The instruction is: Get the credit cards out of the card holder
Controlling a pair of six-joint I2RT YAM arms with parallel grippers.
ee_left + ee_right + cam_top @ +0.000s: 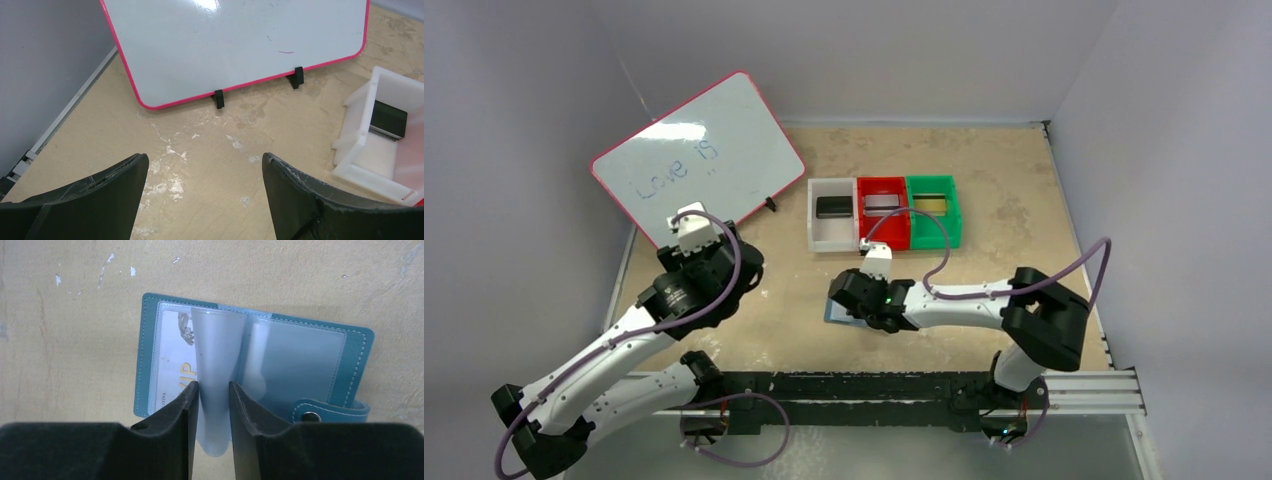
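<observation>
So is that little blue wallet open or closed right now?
Open. The card holder lies spread flat on the table, clear pockets up, snap tab undone; one sleeve stands up.

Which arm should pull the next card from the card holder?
Right. The right arm hovers over the open card holder, jaws either side of a clear sleeve, beside the VIP card. The left arm is off by the whiteboard, jaws open.
</observation>
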